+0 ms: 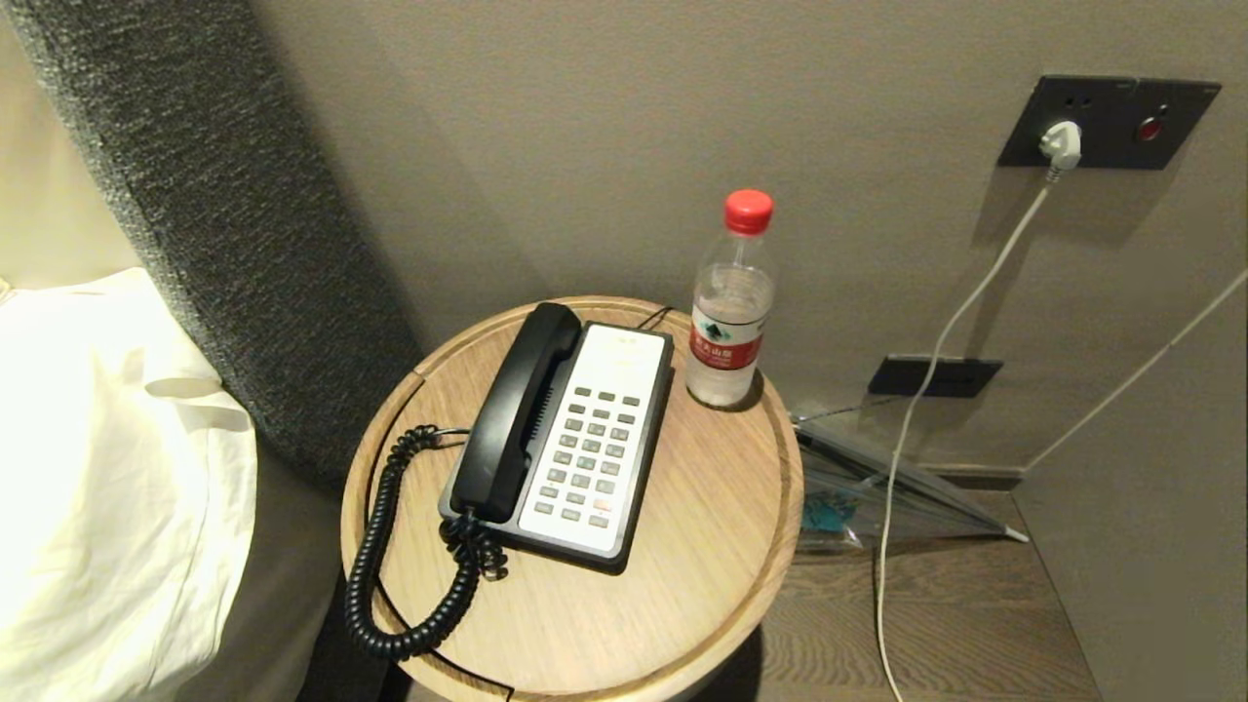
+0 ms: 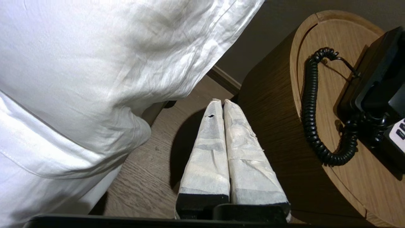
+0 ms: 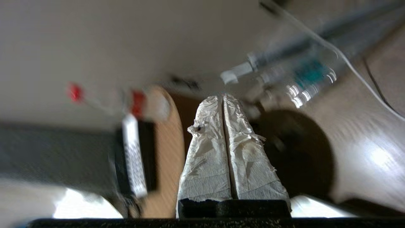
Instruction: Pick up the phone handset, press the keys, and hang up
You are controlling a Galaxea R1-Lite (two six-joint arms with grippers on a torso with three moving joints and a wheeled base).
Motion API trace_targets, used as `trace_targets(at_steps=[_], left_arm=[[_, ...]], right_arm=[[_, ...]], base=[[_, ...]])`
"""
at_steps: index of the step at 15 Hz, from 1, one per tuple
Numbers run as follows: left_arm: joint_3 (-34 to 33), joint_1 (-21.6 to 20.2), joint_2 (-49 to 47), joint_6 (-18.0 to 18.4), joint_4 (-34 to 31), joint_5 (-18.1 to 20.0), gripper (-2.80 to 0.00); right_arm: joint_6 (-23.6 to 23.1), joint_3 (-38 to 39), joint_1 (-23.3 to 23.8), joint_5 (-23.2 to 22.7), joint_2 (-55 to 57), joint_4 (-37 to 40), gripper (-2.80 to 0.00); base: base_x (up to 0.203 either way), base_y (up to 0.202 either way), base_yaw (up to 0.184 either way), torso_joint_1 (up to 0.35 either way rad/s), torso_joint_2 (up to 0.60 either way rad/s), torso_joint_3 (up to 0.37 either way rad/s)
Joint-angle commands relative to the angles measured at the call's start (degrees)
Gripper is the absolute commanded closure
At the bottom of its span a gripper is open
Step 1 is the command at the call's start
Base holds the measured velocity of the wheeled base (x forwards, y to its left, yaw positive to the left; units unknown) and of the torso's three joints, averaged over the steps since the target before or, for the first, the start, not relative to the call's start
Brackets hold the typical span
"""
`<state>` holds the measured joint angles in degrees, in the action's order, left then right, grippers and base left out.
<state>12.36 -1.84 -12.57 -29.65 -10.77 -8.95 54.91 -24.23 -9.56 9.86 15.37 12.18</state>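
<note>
The black phone handset (image 1: 515,409) lies in its cradle along the left side of the black-and-white phone base (image 1: 595,444), whose keys (image 1: 590,458) face up. Its coiled cord (image 1: 390,546) loops off the front left of the round wooden table (image 1: 682,546). Neither arm shows in the head view. My left gripper (image 2: 221,102) is shut and empty, low beside the table's side wall, with the coiled cord (image 2: 311,104) off to one side. My right gripper (image 3: 222,96) is shut and empty, beyond the table's edge, with the blurred phone base (image 3: 134,155) to one side.
A clear water bottle (image 1: 729,312) with a red cap stands to the right of the phone's back end on the table. A white pillow (image 1: 107,478) and grey headboard (image 1: 224,214) lie to the left. A white cable (image 1: 916,429) hangs from the wall socket (image 1: 1107,122) on the right, above a clear holder (image 1: 877,487) on the floor.
</note>
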Motion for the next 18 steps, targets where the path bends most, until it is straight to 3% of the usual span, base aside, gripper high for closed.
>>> trace_targets(at_steps=[1,4,8,10,12,13,14,15,16,18], left_arm=[[-0.09,0.0,-0.26,0.01,-0.19,0.04,0.0],[-1.75,0.0,-0.22,0.8,-0.01,0.04,0.0],[-3.8,0.87,2.6,6.77,0.0,0.66,0.0],[-4.96,1.32,9.87,11.1,-0.96,2.48,0.0],[-5.81,1.59,12.81,18.63,-1.52,4.46,0.0],[-6.12,1.65,12.71,24.36,-1.53,5.37,0.0],[-6.38,1.75,12.57,27.09,-1.45,6.38,0.0],[-6.38,1.75,12.57,27.1,-1.45,6.4,0.0],[-6.55,1.75,12.57,27.98,-1.31,6.74,0.0],[-7.44,1.66,12.57,31.24,-1.09,7.81,0.0]], right_arm=[[1.13,0.72,3.57,0.05,0.32,-0.17,0.0],[1.65,2.68,3.99,1.0,0.36,0.1,0.0],[1.84,4.7,10.06,0.62,-4.71,2.77,0.0],[-0.05,5.57,10.08,-1.28,-7.96,4.11,0.0],[-10.18,6.68,9.8,-5.21,-11.15,4.38,0.0],[-19.42,7.57,9.75,-7.33,-11.8,3.61,0.0],[-28.39,8.78,9.71,-9.12,-12.34,2.26,0.0],[-32.67,9.99,9.66,-10.91,-12.87,0.89,0.0],[-33.76,10.54,9.65,-11.22,-13.01,-0.17,0.0],[-41.39,17.68,9.65,-10.44,-13.32,-5.74,0.0]], base=[[0.0,0.0,0.0,0.0,0.0,0.0],[0.0,0.0,0.0,0.0,0.0,0.0],[0.0,0.0,0.0,0.0,0.0,0.0],[0.0,0.0,0.0,0.0,0.0,0.0],[0.0,0.0,0.0,0.0,0.0,0.0],[0.0,0.0,0.0,0.0,0.0,0.0],[0.0,0.0,0.0,0.0,0.0,0.0],[0.0,0.0,0.0,0.0,0.0,0.0],[0.0,0.0,0.0,0.0,0.0,0.0],[0.0,0.0,0.0,0.0,0.0,0.0]])
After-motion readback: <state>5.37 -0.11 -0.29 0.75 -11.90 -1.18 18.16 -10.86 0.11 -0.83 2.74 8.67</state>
